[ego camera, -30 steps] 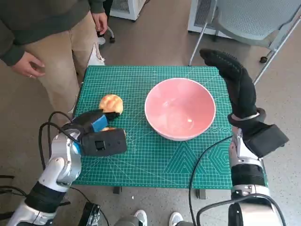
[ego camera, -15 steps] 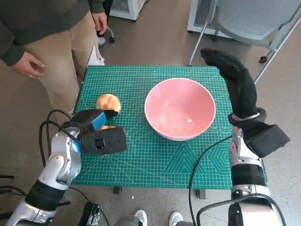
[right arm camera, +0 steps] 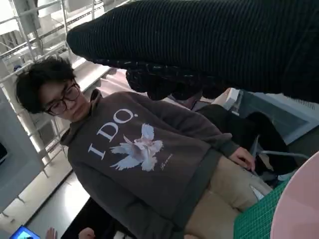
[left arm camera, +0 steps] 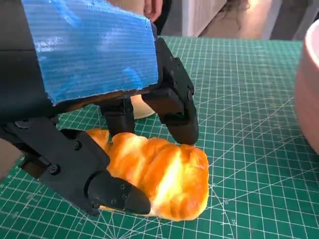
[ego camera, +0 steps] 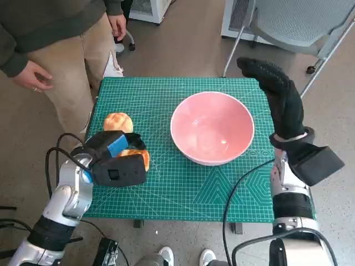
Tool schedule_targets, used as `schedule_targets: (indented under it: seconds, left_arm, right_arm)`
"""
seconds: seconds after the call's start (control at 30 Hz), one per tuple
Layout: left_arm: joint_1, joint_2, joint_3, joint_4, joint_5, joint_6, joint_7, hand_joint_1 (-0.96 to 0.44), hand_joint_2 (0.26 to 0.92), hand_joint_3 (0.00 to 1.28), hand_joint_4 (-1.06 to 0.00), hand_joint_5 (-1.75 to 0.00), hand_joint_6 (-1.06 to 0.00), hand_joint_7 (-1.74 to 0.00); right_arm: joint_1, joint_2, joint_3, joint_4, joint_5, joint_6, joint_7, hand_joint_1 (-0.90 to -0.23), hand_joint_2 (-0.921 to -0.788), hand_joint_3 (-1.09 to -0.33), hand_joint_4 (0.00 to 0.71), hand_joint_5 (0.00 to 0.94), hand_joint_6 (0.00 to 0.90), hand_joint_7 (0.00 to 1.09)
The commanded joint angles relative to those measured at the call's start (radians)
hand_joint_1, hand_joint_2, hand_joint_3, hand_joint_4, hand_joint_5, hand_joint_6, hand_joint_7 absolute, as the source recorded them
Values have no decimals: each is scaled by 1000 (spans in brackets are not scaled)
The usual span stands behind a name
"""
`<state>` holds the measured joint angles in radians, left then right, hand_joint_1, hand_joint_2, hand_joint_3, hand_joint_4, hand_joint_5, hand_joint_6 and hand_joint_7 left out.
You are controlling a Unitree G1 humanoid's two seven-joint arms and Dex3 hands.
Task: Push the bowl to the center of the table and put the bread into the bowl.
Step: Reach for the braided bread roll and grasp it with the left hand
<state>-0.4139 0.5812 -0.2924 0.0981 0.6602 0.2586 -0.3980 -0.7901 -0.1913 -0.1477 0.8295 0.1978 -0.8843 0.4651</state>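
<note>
We are observing the table (ego camera: 183, 188) with the pink bowl (ego camera: 212, 128) sitting right of centre frame, unmoved. The right hand (ego camera: 277, 100) is standing raised, fingers straight, empty. The left hand (ego camera: 113, 160) has shifted slightly and is now clamping its fingers (left arm camera: 177, 112) around the bread (left arm camera: 159, 174); the round bun (ego camera: 118, 122) is lying just above. Lifting comes next, we judge.

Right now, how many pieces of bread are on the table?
2. One round bun lies free near the table's left edge. One loaf sits between the left hand's fingers, just nearer the robot. None seems hidden.
</note>
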Motion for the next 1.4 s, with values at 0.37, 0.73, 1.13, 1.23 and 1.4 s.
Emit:
schedule_targets:
  seconds: [0.37, 0.73, 1.13, 1.23, 1.4]
  left_arm:
    - [21, 8, 21, -21, 3, -14, 28, 7, 643, 542, -671, -1438, -763, -908]
    - [19, 7, 21, -26, 10, -16, 40, 7, 647, 544, -667, -1444, -747, -926]
    - [24, 13, 44, -121, 6, 19, 7, 7, 650, 542, -674, -1433, -730, -948]
    - [27, 15, 54, -167, 5, 36, -11, 6, 667, 505, -687, -1406, -731, -941]
    - [33, 17, 79, -277, 1, 72, -48, 4, 730, 378, -713, -1337, -733, -927]
  right_arm:
    - [8, 3, -6, 22, 16, 13, 18, -710, -921, -840, 190, 0, -1, 511]
    - [6, 5, -5, 23, 11, 13, 13, -706, -921, -840, 190, 0, -1, 513]
    - [2, 3, -5, 30, 7, 10, 11, -704, -921, -840, 190, 0, -1, 513]
    - [-1, 2, -5, 36, 6, 9, 11, -703, -921, -840, 190, 0, -1, 514]
    - [-7, 1, -7, 42, 8, 11, 13, -702, -921, -840, 190, 0, -1, 513]
